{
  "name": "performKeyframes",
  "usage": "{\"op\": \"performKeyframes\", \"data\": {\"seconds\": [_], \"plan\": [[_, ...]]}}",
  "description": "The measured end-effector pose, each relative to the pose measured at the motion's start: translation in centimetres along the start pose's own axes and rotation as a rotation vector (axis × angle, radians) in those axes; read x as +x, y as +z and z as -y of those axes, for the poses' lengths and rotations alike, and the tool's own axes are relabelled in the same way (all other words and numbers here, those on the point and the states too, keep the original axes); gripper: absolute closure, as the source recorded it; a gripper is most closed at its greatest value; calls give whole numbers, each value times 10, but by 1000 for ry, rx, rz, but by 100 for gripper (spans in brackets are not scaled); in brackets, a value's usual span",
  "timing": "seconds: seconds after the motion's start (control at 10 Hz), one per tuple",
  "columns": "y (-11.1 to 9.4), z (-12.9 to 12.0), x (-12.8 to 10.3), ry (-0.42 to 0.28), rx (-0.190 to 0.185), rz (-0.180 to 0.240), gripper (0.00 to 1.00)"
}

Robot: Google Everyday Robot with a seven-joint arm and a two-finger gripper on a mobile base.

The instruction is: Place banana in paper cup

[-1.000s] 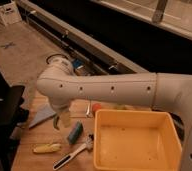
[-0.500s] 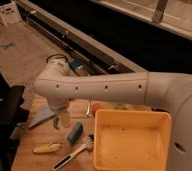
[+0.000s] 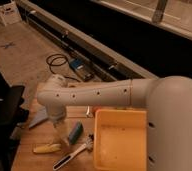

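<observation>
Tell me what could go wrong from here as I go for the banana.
1. The gripper hangs under the white arm, right beside the blue block. The banana lies close to that block and the brush, so a descent could knock either.
2. No paper cup shows in this view. The arm hides much of the table, so the drop spot may be out of sight.

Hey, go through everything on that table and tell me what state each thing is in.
banana: lying flat on the table, not held.
yellow bin: upright, open-topped.
teal block: lying beside the bin.
brush: lying flat, not held.
gripper: pointing down over the table, left of the teal block.
</observation>
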Motion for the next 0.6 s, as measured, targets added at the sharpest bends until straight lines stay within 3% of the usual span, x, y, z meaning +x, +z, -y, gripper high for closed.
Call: {"op": "performKeyframes", "data": {"seconds": [0.3, 0.6], "plan": [[22, -2, -33, -35, -49, 52, 20], [22, -2, -33, -35, -50, 50, 20]]}}
